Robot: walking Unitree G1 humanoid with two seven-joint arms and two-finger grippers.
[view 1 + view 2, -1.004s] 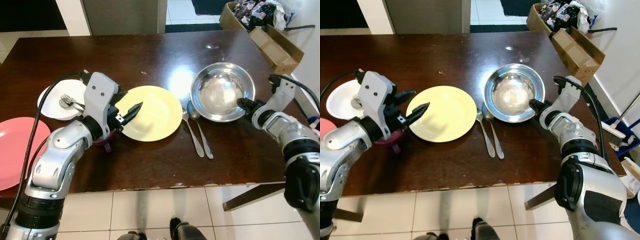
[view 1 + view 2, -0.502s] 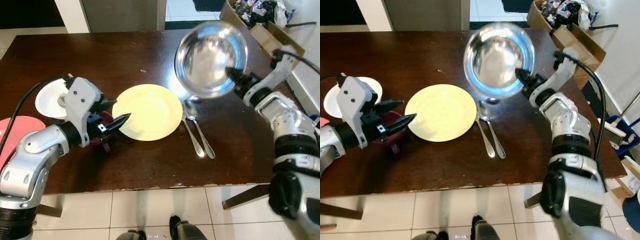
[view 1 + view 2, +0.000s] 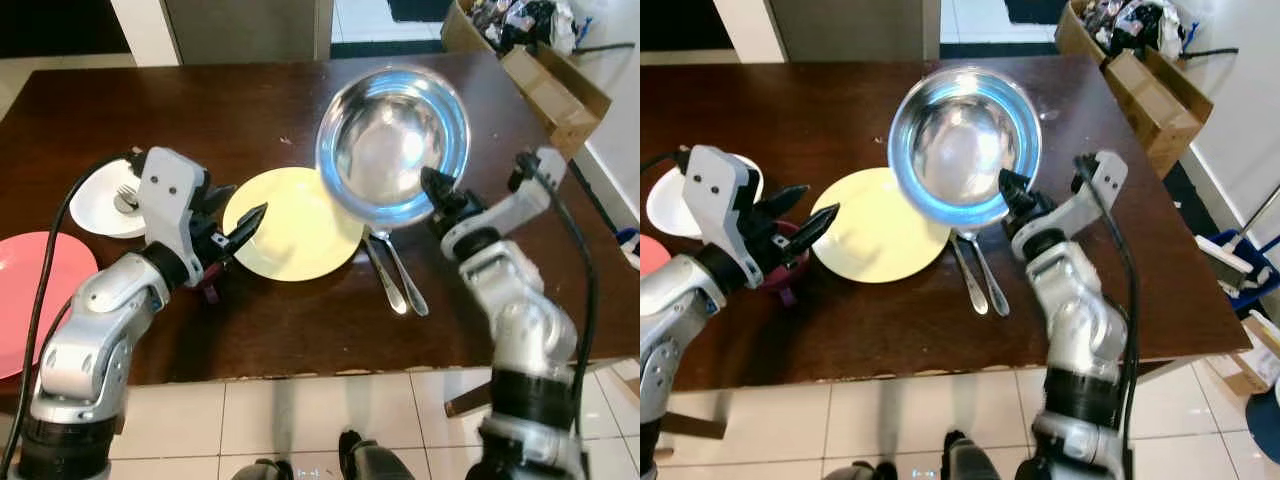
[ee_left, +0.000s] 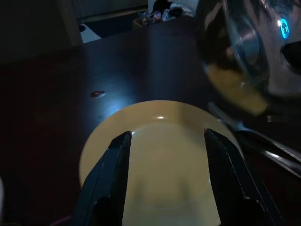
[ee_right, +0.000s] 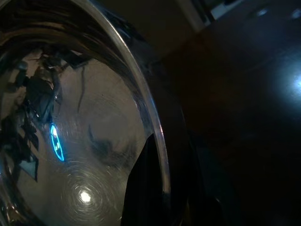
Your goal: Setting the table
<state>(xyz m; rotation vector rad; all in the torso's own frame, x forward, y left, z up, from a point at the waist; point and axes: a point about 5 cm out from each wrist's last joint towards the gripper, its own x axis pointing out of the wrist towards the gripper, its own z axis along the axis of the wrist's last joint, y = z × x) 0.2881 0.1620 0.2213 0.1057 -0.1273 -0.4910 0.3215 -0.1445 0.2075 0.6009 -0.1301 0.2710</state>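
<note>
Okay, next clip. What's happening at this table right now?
The robot is setting a dark wooden table. Its right gripper pinches the rim of a steel bowl and holds it in the air, overlapping the yellow plate and the fork and spoon. The left gripper hovers open at the plate's near-left edge, holding nothing. A white plate with a fork and a pink plate lie to the robot's left.

Steel bowl: lifted, tilted, rim overlapping yellow plate at 2 o'clock. Fork, spoon at plate's 3 o'clock.
</note>
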